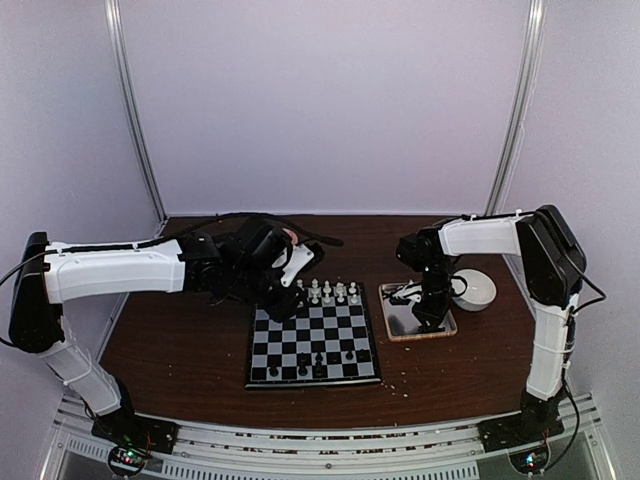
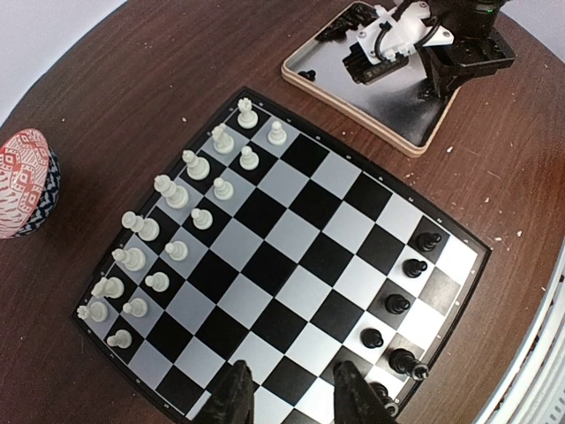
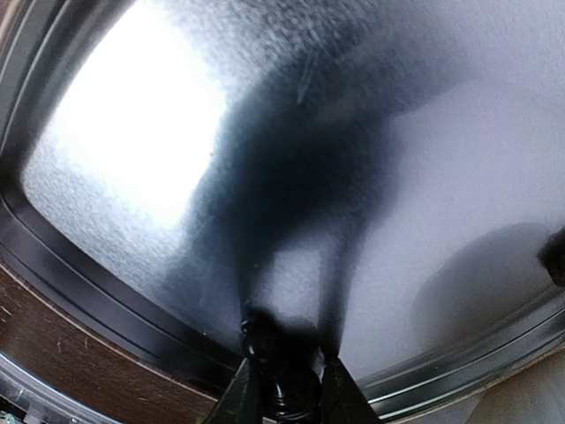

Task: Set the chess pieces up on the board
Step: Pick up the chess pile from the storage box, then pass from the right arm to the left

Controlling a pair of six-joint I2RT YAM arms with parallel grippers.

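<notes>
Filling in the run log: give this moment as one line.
left gripper: open, empty, over board | right gripper: shut on black piece in tray | white pieces: set | black pieces: few set

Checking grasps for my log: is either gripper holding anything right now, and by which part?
The right gripper pinches a black chess piece by its wide base end, over the tray. The left gripper holds nothing.
</notes>
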